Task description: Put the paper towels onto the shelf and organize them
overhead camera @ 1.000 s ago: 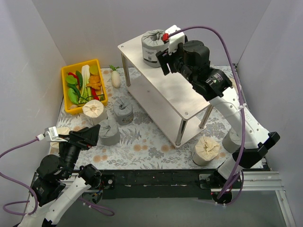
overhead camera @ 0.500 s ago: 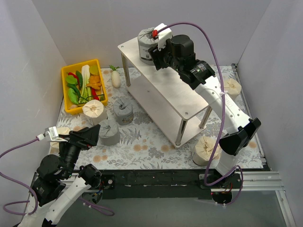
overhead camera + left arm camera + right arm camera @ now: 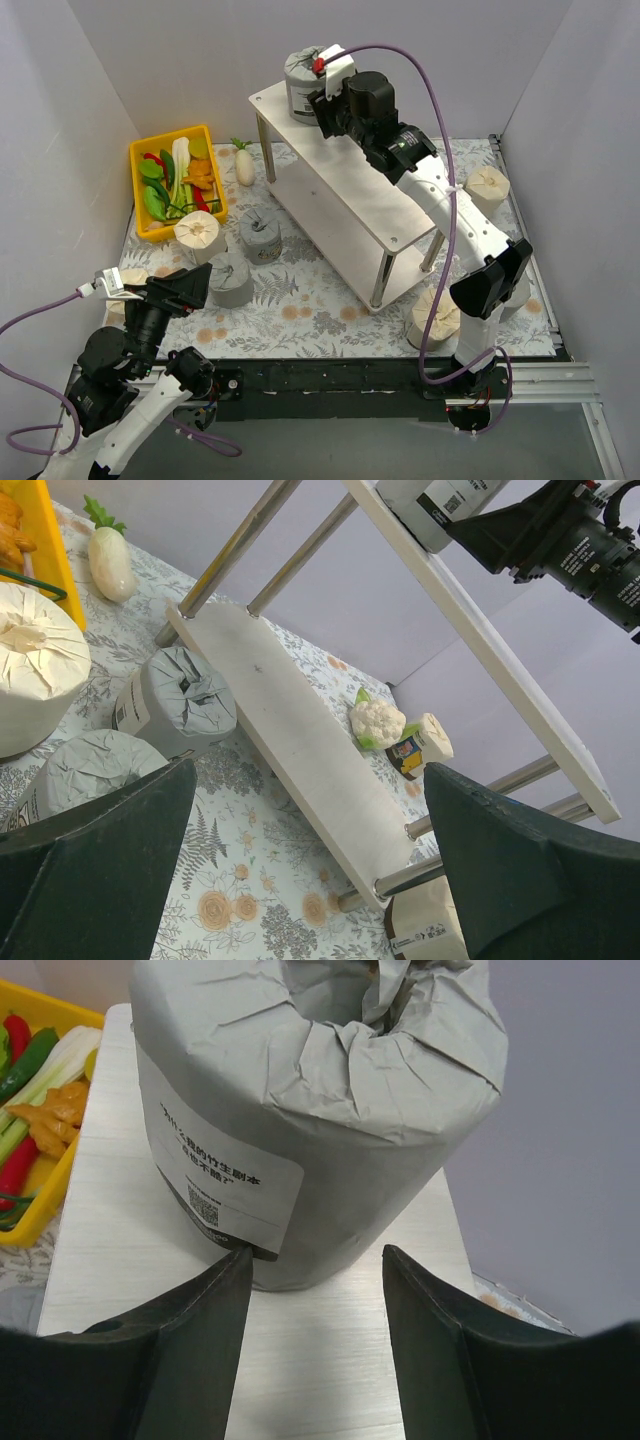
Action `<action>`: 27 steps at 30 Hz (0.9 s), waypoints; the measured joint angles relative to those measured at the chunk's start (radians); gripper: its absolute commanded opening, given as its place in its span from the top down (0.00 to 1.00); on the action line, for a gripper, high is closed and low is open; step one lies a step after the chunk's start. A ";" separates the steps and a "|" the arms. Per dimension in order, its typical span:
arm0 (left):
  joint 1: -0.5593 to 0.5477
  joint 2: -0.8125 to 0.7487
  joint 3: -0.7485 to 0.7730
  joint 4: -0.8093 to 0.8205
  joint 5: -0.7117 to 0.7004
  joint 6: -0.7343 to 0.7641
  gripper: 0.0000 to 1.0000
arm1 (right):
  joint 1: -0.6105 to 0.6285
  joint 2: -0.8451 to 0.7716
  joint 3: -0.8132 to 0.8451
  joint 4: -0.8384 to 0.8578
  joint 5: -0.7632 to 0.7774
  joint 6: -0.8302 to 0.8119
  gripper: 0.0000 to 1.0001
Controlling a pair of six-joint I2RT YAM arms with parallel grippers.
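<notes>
Right gripper [image 3: 315,1252] jaws were apart, nothing clamped. Grey paper towel roll [image 3: 320,1110] stood upright on the shelf [image 3: 352,192] top board's far end, dead ahead of the tips, axis vertical. Left gripper [image 3: 310,770], jaws apart too, was high over the worktop [image 3: 300,300], well away.

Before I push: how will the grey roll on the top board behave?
The grey roll stands upright on a flat base, so it likely slides, not rolls. Its crinkled wrap looks soft; the right tool may dent it. Close to the shelf edge, it could tip off.
</notes>
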 measured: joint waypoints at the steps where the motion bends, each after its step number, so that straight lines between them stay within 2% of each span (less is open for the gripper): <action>1: 0.000 0.000 0.000 0.000 0.000 0.000 0.02 | 0.000 0.006 0.010 0.003 0.008 0.000 0.39; 10: 0.000 0.000 0.000 0.000 -0.001 -0.001 0.02 | 0.000 0.023 0.059 -0.018 0.018 0.029 0.38; 17: 0.000 0.000 0.000 0.000 -0.001 -0.004 0.02 | 0.016 -0.145 -0.047 -0.075 -0.050 0.098 0.39; 22: 0.000 0.000 0.000 0.000 -0.001 -0.003 0.02 | 0.110 -0.225 -0.044 -0.082 -0.075 0.148 0.39; 27: 0.000 0.000 0.000 -0.004 -0.003 -0.005 0.02 | 0.250 -0.193 -0.024 -0.117 -0.070 0.184 0.40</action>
